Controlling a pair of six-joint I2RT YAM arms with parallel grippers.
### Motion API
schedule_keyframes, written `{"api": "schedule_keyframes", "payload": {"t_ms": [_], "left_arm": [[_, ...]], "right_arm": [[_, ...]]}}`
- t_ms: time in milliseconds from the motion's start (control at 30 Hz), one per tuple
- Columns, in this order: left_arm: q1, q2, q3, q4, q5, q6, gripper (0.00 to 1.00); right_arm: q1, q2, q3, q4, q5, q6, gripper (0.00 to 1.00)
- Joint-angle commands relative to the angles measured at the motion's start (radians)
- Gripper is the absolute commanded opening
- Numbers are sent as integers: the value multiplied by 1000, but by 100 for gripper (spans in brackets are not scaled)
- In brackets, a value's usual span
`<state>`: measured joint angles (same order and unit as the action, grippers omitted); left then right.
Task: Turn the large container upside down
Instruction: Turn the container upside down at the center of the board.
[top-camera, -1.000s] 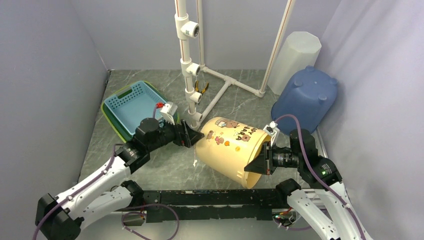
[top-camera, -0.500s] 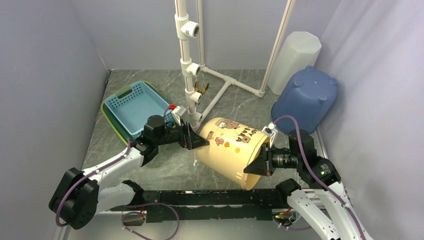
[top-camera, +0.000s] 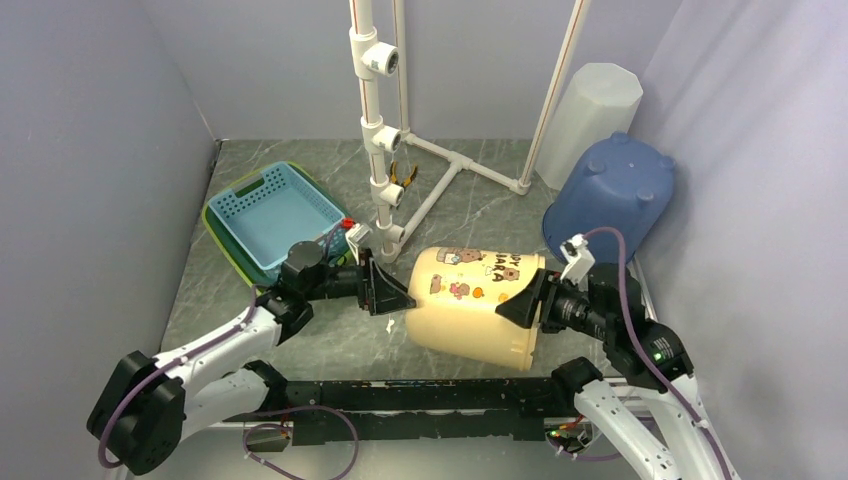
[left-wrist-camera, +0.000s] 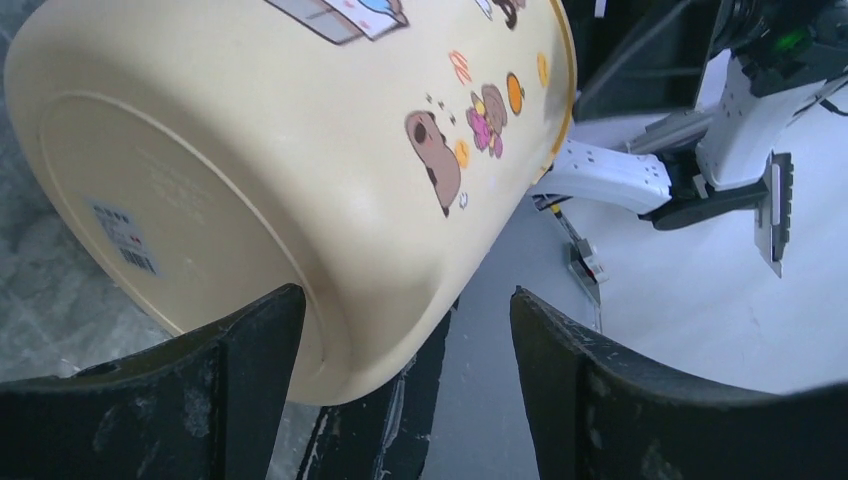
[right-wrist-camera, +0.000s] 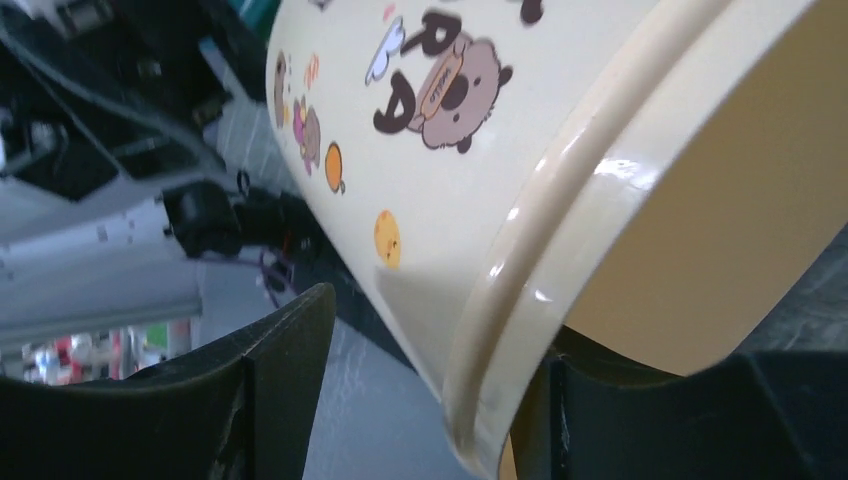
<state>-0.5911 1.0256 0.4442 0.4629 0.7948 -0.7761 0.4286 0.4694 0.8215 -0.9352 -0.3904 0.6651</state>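
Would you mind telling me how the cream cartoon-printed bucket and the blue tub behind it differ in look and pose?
Look: the cream bucket carries cartoon animal prints and lettering, while the blue tub is plain. Pose: the cream bucket lies on its side with its mouth facing sideways, whereas the blue tub sits base up, mouth down. Both are round, tapered containers.
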Motion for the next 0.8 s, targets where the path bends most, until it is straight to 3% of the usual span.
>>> {"api": "schedule_keyframes", "payload": {"t_ms": [0,33,100,233,400,633,767], "left_arm": [[-28,-8,30,-28,40,35,80],[-34,0,32,-28,37,38,80],[-43,21,35,-14,34,35,80],[-56,34,42,0,26,28,79],[-56,-72,68,-142,-38,70,83],[-55,-393,162,-683,-371,175,93],[-55,-504,232,-887,-507,204,94]], "right_arm": [[-1,-25,70,50,228,108,63],[-1,-27,72,48,263,125,58],[0,-33,52,78,263,138,31],[0,-15,22,118,191,134,2],[-1,-29,-25,212,32,150,0],[-1,-57,-73,413,-194,258,0],[0,-53,-129,601,-319,358,0]]}}
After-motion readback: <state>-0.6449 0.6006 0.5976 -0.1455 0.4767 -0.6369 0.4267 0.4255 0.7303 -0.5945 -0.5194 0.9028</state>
